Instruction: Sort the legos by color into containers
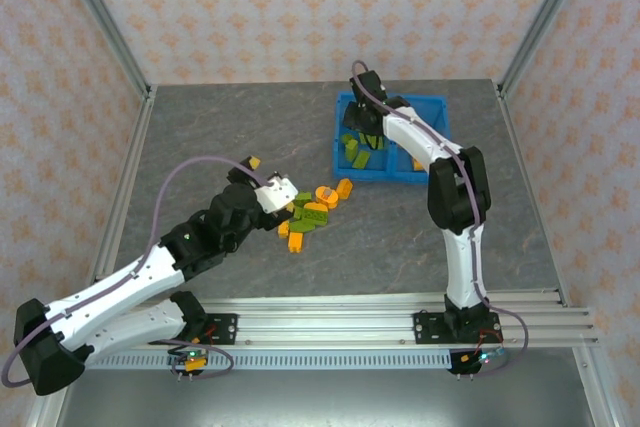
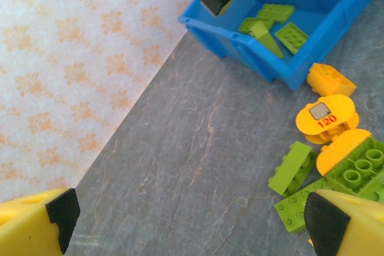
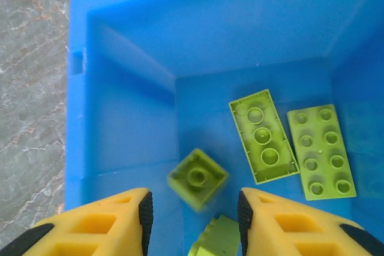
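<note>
my right gripper (image 3: 192,211) is yellow with black pads. the bin (image 3: 120,118) is bright blue; the bricks (image 3: 262,136) in its left part are lime green. on the grey veined table (image 2: 198,148) lie green bricks (image 2: 291,167) and orange bricks (image 2: 327,118). the wall (image 2: 60,58) is pale with orange florets.

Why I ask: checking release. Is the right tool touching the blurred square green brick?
Apart. The right wrist view shows blue bin floor between the square green brick and each finger of the right tool.

A staged robot test cell in a lab is indicated: a grey marble-patterned desk (image 1: 250,127) is enclosed by orange-patterned wallpaper panels (image 1: 300,7), silver aluminium frame posts (image 1: 105,19), and a slotted aluminium mounting rail (image 1: 330,322).
</note>
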You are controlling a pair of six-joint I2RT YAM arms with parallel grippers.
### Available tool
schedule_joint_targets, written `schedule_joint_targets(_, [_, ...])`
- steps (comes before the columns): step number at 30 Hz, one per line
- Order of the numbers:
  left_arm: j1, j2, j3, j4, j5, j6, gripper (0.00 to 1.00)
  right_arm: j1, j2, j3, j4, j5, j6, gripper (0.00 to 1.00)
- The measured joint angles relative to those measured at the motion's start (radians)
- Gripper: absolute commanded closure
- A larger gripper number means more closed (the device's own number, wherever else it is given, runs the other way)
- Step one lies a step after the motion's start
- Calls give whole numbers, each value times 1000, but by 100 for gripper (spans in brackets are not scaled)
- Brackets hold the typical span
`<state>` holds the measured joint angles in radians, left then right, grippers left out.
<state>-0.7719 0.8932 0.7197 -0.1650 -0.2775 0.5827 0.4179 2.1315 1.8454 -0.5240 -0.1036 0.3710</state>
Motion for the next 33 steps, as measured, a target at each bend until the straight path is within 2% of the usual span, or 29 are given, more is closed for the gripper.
schedule_joint_targets(3, [33,0,5,10,1,-39,0,0,-36,-11,-3,-17,0,54])
schedule_joint_targets(6, [64,8,7,26,-1,-89,0,1,-145,-112,6,-48,1,49])
schedule_joint_targets(9, [97,34,12,35,-9,-137,0,11,-346,-302,33,-85,-3,40])
schedule_joint_targets(13, [146,74,31,32,7,-187,0,64,-705,-581,70,-143,-23,30])
schedule_joint_targets(15, [165,93,48,17,16,-220,0,93,-870,-696,85,-185,-30,20])
schedule_joint_targets(18, [177,174,162,-100,71,-301,1,104,-1106,-861,78,-269,-42,4])
schedule_joint_targets(19, [176,222,232,-158,108,-344,1,103,-1170,-903,68,-299,-44,0])
schedule_joint_targets(20, [176,265,293,-198,141,-383,1,102,-1233,-943,58,-335,-44,1])
schedule_joint_targets(22, [165,328,372,-253,195,-473,3,103,-1316,-999,45,-396,-35,0])
schedule_joint_targets(25, [109,359,382,-338,221,-618,10,103,-1391,-1043,-9,-457,-23,1])
schedule_joint_targets(29, [11,383,351,-436,213,-834,13,103,-1403,-1046,-80,-428,-13,1])
schedule_joint_targets(33, [-53,449,302,-466,207,-1013,16,103,-1394,-1072,-90,-401,-3,1])
